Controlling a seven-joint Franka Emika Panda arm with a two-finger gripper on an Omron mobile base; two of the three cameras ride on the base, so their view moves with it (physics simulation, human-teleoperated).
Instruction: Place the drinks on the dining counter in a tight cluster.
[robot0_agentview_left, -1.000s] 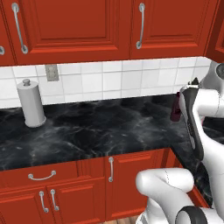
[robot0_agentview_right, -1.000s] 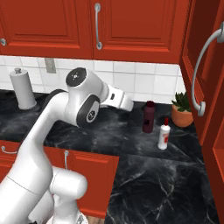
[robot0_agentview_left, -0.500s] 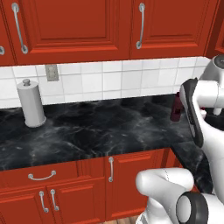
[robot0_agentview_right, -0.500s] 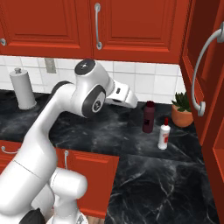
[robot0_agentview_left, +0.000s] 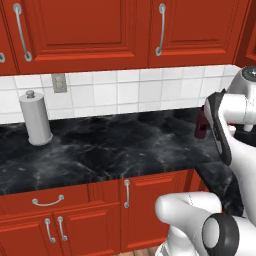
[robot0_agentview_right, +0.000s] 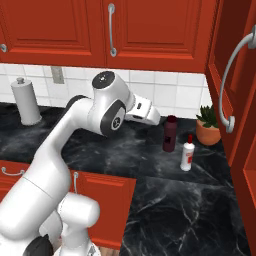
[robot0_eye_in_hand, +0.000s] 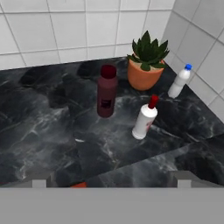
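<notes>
On the tiled-back black worktop (robot0_eye_in_hand: 52, 122) stand three drinks. The dark maroon bottle (robot0_eye_in_hand: 106, 91) (robot0_agentview_right: 170, 133) (robot0_agentview_left: 201, 125) is upright, with the white red-capped bottle (robot0_eye_in_hand: 145, 119) (robot0_agentview_right: 187, 155) a little nearer and to its right. The small pale blue-capped bottle (robot0_eye_in_hand: 180, 82) stands in the corner by the tiles. My gripper (robot0_eye_in_hand: 111, 181) (robot0_agentview_right: 156, 119) hovers above the worktop just left of the maroon bottle, touching nothing. It is open, its tips far apart with nothing between them. The dining counter is out of view.
A potted green plant (robot0_eye_in_hand: 146, 61) (robot0_agentview_right: 209, 127) stands right behind the bottles. A tall grey paper-towel cylinder (robot0_agentview_left: 36, 117) (robot0_agentview_right: 26, 101) is at the far left of the worktop. Red wall cupboards (robot0_agentview_left: 100, 30) hang overhead, and a tall red cupboard (robot0_agentview_right: 235, 115) closes the right side.
The arm's elbow and hand have shifted slightly right, toward the maroon bottle. The bottles have not moved and the gripper has stayed open.
</notes>
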